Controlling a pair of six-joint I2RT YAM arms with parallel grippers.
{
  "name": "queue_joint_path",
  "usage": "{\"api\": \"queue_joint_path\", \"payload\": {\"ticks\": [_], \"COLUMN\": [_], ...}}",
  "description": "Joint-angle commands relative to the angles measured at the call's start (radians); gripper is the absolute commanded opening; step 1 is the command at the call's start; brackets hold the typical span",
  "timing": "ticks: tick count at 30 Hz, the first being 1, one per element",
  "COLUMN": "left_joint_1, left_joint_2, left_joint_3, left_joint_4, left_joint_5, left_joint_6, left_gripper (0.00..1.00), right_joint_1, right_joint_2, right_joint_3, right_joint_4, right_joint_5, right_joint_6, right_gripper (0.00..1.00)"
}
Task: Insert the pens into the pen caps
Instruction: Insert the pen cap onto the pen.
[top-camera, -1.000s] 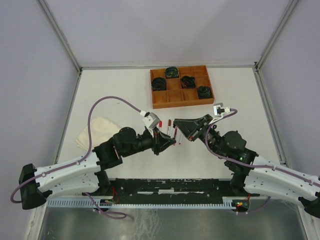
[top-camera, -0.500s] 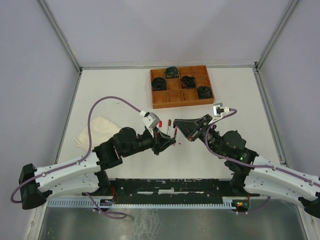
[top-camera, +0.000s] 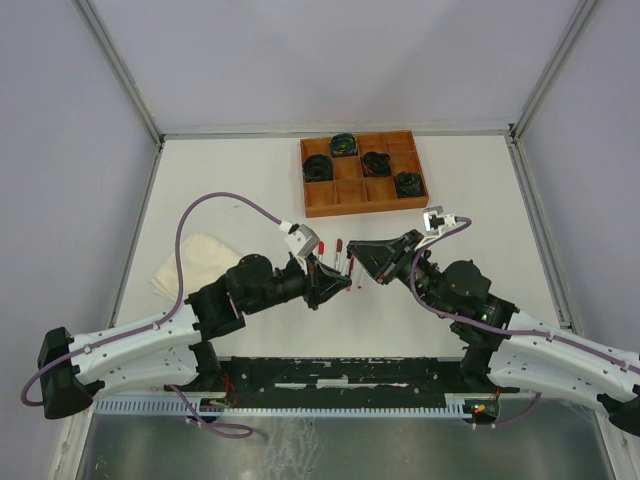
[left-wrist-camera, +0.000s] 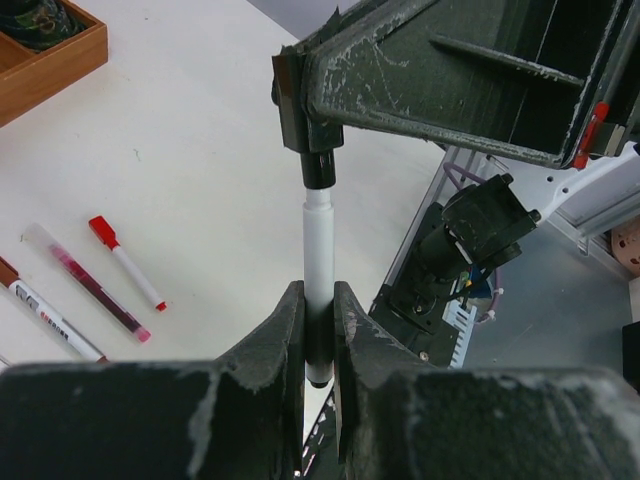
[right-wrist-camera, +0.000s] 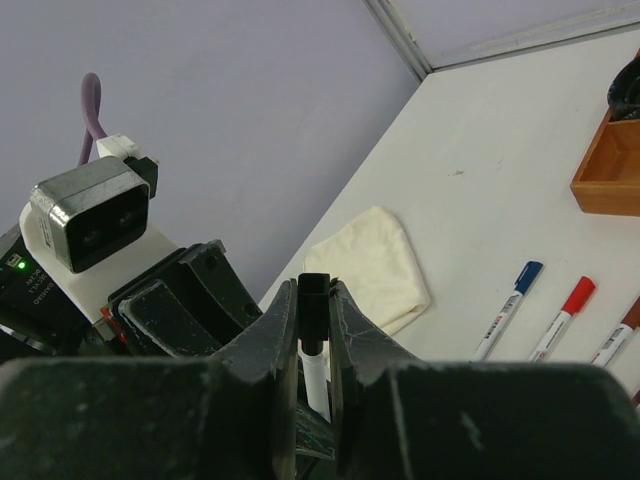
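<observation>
Above the middle of the white table (top-camera: 250, 180), the 2 arms meet tip to tip. The left gripper (top-camera: 345, 285) is pinching a white-barrelled pen (left-wrist-camera: 318, 255) near its lower end, where a dark band shows between the fingers (left-wrist-camera: 285, 330). The barrel stands clear of the jaws and points straight at the other arm. The right gripper (top-camera: 362, 268) is clamped on a black cap (left-wrist-camera: 320, 165), with only a short part of it showing beyond the fingertips.

From the left wrist view, the pen's narrower neck runs up into the mouth of the cap, so pen and cap are in line and touching. How far the tip sits inside cannot be told. From the right wrist view, the right gripper (right-wrist-camera: 314, 290) has the cap (right-wrist-camera: 314, 300) squeezed between its 2 pads, and the white barrel (right-wrist-camera: 316, 375) hangs below it.

Several loose pens (left-wrist-camera: 125, 262) lie flat on the table just beyond the grippers, roughly parallel and a little apart. The right wrist view shows 1 with a blue cap (right-wrist-camera: 505, 310) beside 1 with a red cap (right-wrist-camera: 562, 320).

At the far side of the table, a wooden tray (top-camera: 305, 185) with square compartments holds 4 dark cable coils (top-camera: 318, 167), each in its own compartment. A folded cream cloth (top-camera: 185, 262) lies near the left edge, well apart from the pens.
</observation>
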Motion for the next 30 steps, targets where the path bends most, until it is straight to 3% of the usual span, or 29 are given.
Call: {"api": "queue_joint_path", "payload": {"ticks": [1,23,30], "left_joint_1": [-0.006,-0.006,-0.006], "left_joint_2": [-0.006,-0.057,-0.078], "left_joint_3": [0.026,0.030,0.030], "left_joint_4": [0.066,0.119,0.116], "left_joint_5": [-0.017,-0.097,-0.132], "left_joint_6": [-0.027,-0.053,-0.053], "left_gripper": [0.03,0.03,0.03], "right_joint_1": [-0.001,0.001,0.004], "right_joint_2": [-0.002,0.103,0.111], "right_joint_3": [0.043,0.018,0.028], "right_joint_4": [0.000,-0.004,-0.105], "right_joint_5": [-0.001,-0.218,-0.246], "right_joint_6": [-0.020,0.059,0.011], "right_gripper": [0.00,0.00,0.00]}}
